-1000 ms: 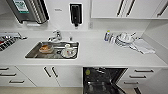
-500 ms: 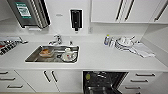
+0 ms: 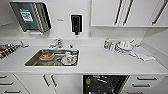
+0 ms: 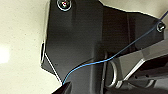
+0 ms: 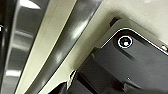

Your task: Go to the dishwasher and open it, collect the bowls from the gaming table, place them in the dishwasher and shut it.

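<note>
One step looks done: the dishwasher, at five o'clock under the counter, is standing open, showing a dark rack. Collecting, loading and closing are remaining, I judge. Going left to right, the sink at nine o'clock is holding dishes. Whether either gripper is gaping or closed, I cannot tell.

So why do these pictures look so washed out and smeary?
Head view: soft all over, the white counter brightly lit, edges bowed by the wide lens. Left wrist view: a glare patch on the pale floor. Right wrist view: bright streaks on a shiny steel surface, everything close and blurred.
</note>
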Robot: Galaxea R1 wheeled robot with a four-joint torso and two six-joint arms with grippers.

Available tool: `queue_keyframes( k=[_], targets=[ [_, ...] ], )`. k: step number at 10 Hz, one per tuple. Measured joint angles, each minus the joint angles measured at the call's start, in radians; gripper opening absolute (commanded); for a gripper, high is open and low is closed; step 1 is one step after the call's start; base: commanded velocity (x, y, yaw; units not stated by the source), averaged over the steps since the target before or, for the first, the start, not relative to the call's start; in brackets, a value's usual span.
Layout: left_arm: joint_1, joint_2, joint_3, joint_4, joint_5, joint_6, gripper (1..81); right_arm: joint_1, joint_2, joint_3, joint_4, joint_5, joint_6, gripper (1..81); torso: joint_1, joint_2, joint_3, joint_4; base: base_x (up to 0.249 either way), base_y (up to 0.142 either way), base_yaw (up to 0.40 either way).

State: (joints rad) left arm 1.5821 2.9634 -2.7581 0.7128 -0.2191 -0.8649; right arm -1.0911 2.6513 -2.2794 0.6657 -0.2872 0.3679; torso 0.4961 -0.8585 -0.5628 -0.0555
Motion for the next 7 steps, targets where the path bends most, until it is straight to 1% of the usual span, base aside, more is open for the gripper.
queue_keyframes(
  k=[1, 2, 3, 4, 5, 6, 7],
  targets=[
    [0.002, -0.001, 0.0, 0.0, 0.002, 0.0, 81.1, -0.008, 0.0, -0.037, 0.087, -0.026, 0.0, 81.1, 0.024, -0.037, 0.0, 0.0, 0.0, 0.0, 0.0],
    [0.003, -0.001, 0.0, 0.0, 0.002, 0.0, 81.1, -0.016, -0.01, -0.068, 0.19, -0.047, 0.0, 81.1, 0.044, -0.069, 0.0, 0.0, 0.0, 0.0, 0.0],
    [0.002, -0.001, 0.0, 0.0, 0.003, 0.0, 81.1, -0.013, -0.032, -0.091, 0.281, -0.052, 0.0, 81.1, 0.053, -0.084, 0.0, 0.0, 0.0, 0.0, 0.0],
    [0.006, -0.001, 0.0, 0.0, 0.004, 0.0, 81.1, 0.002, -0.063, -0.1, 0.329, -0.057, -0.002, 81.1, 0.059, -0.093, 0.0, 0.0, 0.0, 0.0, 0.0],
    [0.007, -0.001, 0.0, 0.0, 0.007, 0.0, 81.1, 0.011, -0.085, -0.101, 0.338, -0.074, -0.004, 81.1, 0.06, -0.094, 0.0, 0.0, 0.0, 0.0, 0.0],
    [0.006, -0.002, 0.0, 0.0, 0.007, 0.0, 81.1, 0.024, -0.096, -0.079, 0.341, -0.081, -0.003, 81.1, 0.058, -0.092, 0.0, 0.0, 0.0, 0.0, 0.0],
    [0.007, -0.001, 0.0, 0.0, 0.007, 0.0, 81.1, 0.04, -0.115, -0.031, 0.343, -0.089, -0.004, 81.1, 0.058, -0.092, 0.0, 0.0, 0.0, 0.0, 0.0]
  ],
)
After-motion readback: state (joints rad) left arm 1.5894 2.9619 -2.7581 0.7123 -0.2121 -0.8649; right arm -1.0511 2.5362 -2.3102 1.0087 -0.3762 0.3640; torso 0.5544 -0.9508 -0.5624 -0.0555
